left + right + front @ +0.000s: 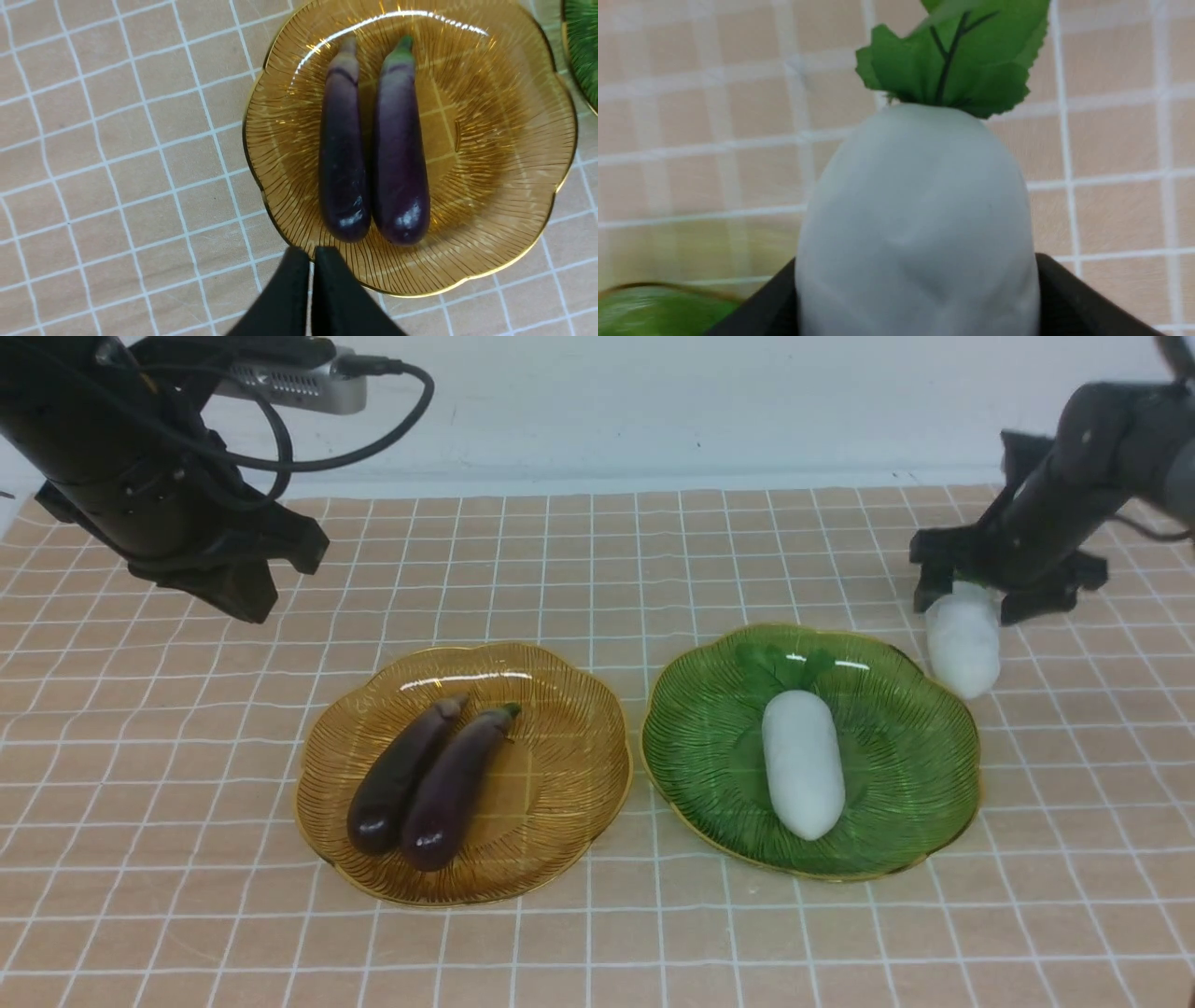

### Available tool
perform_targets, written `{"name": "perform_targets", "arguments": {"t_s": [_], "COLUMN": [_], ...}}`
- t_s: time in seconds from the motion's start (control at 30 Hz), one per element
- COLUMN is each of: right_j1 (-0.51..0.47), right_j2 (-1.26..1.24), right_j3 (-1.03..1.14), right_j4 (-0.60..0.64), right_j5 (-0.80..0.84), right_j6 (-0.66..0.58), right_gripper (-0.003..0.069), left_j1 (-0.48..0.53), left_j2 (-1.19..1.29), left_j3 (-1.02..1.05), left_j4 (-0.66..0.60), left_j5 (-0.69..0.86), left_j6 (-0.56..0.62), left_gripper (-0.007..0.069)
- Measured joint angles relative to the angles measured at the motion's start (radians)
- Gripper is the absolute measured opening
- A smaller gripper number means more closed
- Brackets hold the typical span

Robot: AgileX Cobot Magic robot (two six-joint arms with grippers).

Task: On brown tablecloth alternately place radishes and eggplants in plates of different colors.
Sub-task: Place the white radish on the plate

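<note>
No readable labels on radishes (804,765).

Front view: a plain, pale bluish-white wall (653,401) filled the upper middle of the frame and ran on toward both upper corners. Along its foot, a slightly different pale band (560,485) crossed the upper part of the picture, nearly level. Surface looked smooth, evenly lit.

Glossy, ribbed, translucent plastic plates (560,709) (896,840); shiny, smooth eggplants (453,793); smooth, matt white radishes (803,765); wrinkled cloth (588,569).
</note>
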Motion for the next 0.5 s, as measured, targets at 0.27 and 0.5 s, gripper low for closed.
{"name": "perform_targets", "arguments": {"t_s": [0.27, 0.5], "right_j1": [0.047, 0.109], "right_j2": [-0.302, -0.27], "right_j3": [0.351, 0.56], "right_j4": [0.133, 0.146], "right_j5": [0.019, 0.004], "right_j6": [-0.072, -0.09], "right_gripper": [0.0501, 0.0501], "left_j1": [0.0, 0.0], "left_j2": [-0.2, -0.509], "left_j3": [0.129, 0.382], "left_j4": [-0.004, -0.037], "left_j5": [0.0, 0.002], "left_j6": [-0.011, -0.027], "left_gripper": [-0.0003, -0.0003]}}
